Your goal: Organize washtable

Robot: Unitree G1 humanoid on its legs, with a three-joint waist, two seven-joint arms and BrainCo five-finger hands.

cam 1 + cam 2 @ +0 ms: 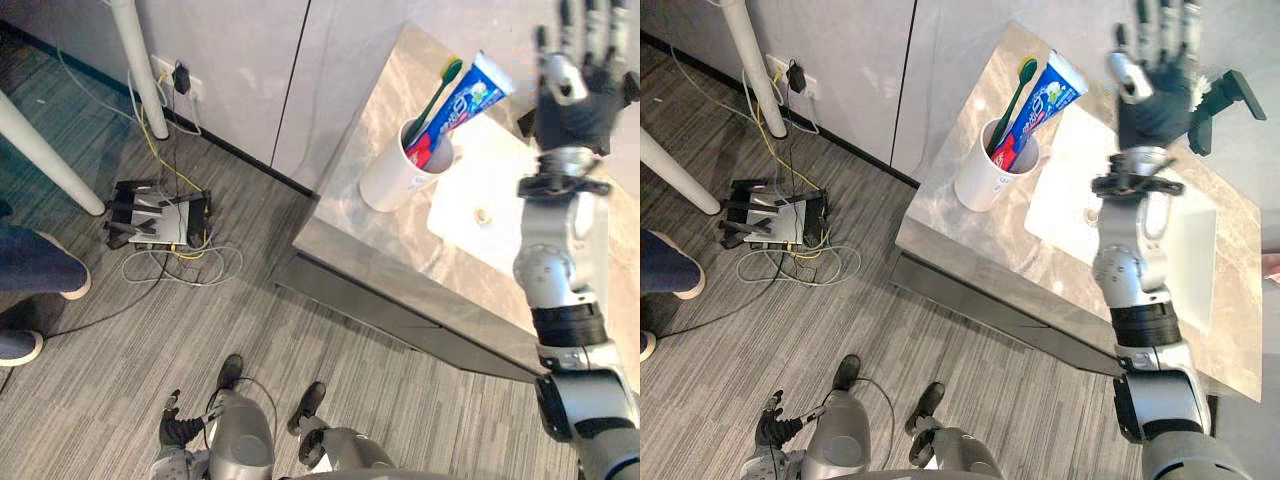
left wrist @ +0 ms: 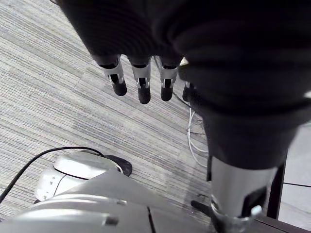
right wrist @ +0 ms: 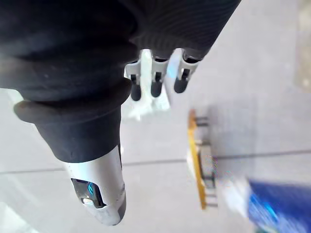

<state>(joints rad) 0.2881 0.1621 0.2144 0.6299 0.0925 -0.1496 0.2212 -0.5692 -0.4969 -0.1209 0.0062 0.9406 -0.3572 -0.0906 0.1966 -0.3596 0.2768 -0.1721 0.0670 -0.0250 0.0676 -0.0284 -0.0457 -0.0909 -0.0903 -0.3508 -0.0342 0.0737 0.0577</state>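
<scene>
- Grey marble-patterned counter [image 1: 365,240], set against a pale wall.
- White cup [image 1: 395,175]: upright on the counter, just beside the left edge of the sink [image 1: 455,220].
- Green toothbrush [image 1: 437,95]: stands in the cup, leaning to the right.
- Blue-and-red toothpaste tube [image 1: 465,105]: in the same cup, leaning alongside the toothbrush.
- White sink: recessed in the counter, with a small drain at its middle.
- Black tap [image 1: 1225,92]: at the far side of the sink.
- Right robot hand [image 1: 585,95]: raised over the far part of the sink, to the right of the tube, fingers [image 3: 155,82] straight and spread, holding nothing.
- Left robot hand [image 1: 178,430]: low beside the body above the floor [image 1: 120,350], fingers [image 2: 141,82] hanging loose and empty.
- Grey striped floor: a black-and-white device [image 1: 155,215] with tangled cables lies near the wall.
- Person's shoe [image 1: 70,280]: on the floor at the left edge.
</scene>
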